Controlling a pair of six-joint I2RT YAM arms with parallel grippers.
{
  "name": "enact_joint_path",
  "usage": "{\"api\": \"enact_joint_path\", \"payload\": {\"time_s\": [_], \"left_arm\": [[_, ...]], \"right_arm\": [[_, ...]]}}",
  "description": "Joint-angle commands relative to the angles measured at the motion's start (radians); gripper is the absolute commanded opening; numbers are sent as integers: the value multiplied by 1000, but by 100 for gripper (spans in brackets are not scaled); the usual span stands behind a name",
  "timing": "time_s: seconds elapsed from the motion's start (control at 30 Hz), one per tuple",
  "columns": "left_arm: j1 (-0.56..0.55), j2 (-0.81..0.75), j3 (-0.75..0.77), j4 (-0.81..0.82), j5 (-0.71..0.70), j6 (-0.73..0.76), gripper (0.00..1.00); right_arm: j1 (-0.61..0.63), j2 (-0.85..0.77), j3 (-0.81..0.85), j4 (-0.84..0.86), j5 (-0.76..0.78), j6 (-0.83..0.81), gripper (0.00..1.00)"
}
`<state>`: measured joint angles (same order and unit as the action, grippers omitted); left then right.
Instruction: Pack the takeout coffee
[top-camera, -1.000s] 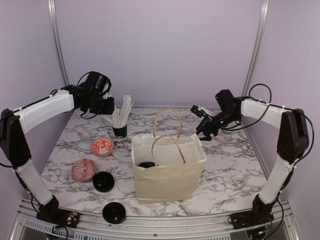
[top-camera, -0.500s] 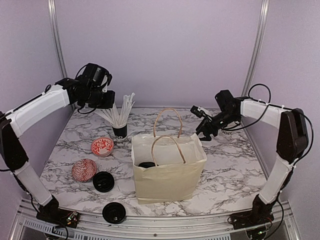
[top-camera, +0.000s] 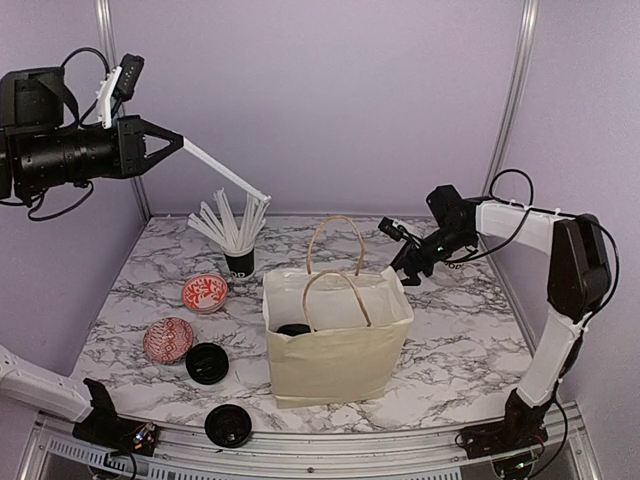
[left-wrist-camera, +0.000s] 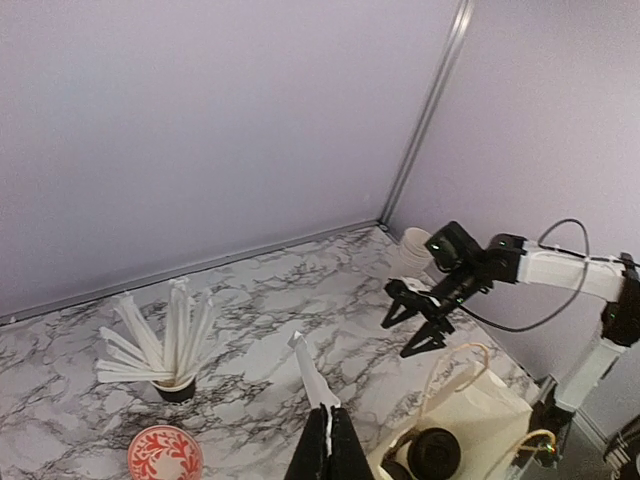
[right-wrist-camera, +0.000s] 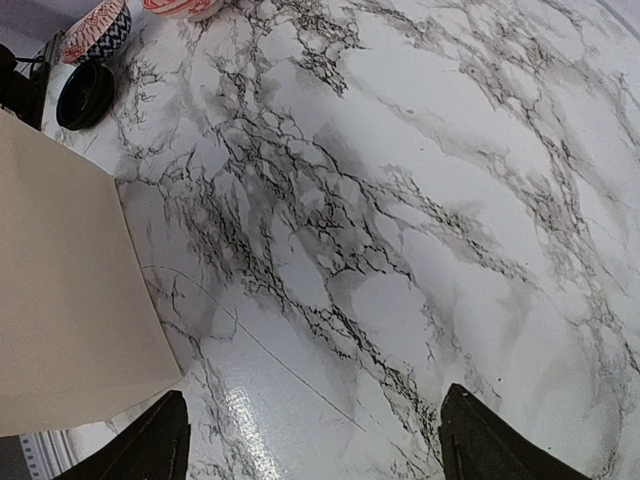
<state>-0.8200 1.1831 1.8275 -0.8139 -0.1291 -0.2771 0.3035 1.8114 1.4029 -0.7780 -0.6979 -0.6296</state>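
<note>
Left gripper: held high over the table's left side, jaws pinched shut on 1 white stick. The stick slants down and away from the tip toward the black cup of similar sticks standing below it. Right gripper: low over the marble table, jaws spread wide with only bare marble between them, nothing held. Takeout coffee: 1 white cup stands just behind the right gripper, by the far corner. 1 round black lid shows inside the mouth of the paper bag, the cup under it hidden. The bag stands to that gripper's left, nearer the arm bases. Well below the left gripper: 2 red-patterned bowls; nearer the bases, 2 loose lids, black, flat on the marble.
</note>
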Motion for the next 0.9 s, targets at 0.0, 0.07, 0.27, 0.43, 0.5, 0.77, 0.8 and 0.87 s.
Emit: {"api": "enact_joint_path", "payload": {"time_s": [0.0,0.07,0.27,0.43,0.5,0.77,0.8,0.87], "left_arm": [[-93,17,-19,-6,194,-1,0],[-118,19,-32,-10,240,-7,0],[-157,27,-28,-123,296,-15,0],[-159,8,-52,-168,310,-37,0],[-161,19,-67,-167,303,-44,0],[-168,5,138,-209,25,-25,0],[-168,0,157,-212,41,-29,0],[-168,3,179,-240,70,-51,0]], "right_arm": [[-4,11,32,-10,-22,-8,84],[-4,15,33,-13,-24,-7,84],[-5,13,33,-17,-32,-4,83],[-3,24,35,-24,-43,-8,83],[-3,26,35,-26,-46,-12,83],[-3,19,33,-30,-54,-19,83],[-3,20,33,-30,-54,-20,83],[-3,24,34,-31,-55,-19,83]]}}
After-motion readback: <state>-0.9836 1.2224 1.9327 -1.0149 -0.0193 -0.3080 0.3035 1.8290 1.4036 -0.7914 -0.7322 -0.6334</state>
